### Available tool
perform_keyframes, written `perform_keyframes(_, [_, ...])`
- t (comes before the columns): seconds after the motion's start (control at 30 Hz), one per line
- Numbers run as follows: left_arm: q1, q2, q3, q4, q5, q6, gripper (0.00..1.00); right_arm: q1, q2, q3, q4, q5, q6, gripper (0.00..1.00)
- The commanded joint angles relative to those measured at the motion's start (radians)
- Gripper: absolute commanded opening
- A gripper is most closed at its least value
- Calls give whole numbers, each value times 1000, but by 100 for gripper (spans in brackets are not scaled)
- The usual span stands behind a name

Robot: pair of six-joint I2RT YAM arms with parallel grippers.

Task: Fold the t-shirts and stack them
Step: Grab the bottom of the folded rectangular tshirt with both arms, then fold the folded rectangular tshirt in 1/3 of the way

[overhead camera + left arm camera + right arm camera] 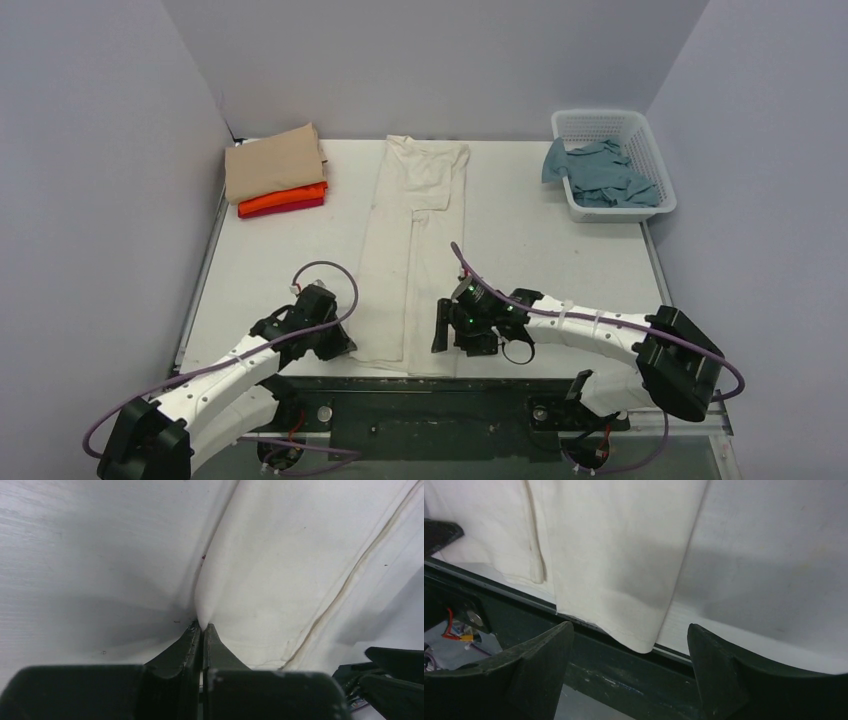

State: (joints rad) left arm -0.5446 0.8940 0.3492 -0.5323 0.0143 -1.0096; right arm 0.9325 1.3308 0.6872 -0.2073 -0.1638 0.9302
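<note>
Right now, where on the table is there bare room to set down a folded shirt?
Two bare patches: one between the cream t-shirt and the basket, one on the near side of the folded stack, left of that shirt. The near edge is crowded: the left gripper pinches the shirt's edge and the right gripper stands open at its near right corner.

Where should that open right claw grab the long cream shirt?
Probably the near right hem corner of the cream t-shirt, approached from the right. It pokes past the near edge of the table, so the open right gripper could slip one finger underneath. The left gripper is shut on the near left edge.
</note>
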Motion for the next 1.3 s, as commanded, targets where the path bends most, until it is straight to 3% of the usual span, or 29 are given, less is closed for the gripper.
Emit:
perform_keyframes(0.0, [-1,-54,-57,-37,76,-25,6,75,-11,-67,9,-38,123,77])
perform_keyframes(0.57, [-2,-141,-69,-43,100,-55,0,141,118,-75,82,-35,116,38])
perform_keyframes(0.73, [-3,-184,-53,-1,121,-52,0,145,70,-62,85,25,87,0])
perform_keyframes(0.97, [2,-132,78,139,56,-50,0,39,45,69,23,62,-13,0])
perform_keyframes(1.27, [75,239,382,286,4,57,0,-168,156,312,-3,41,-163,0])
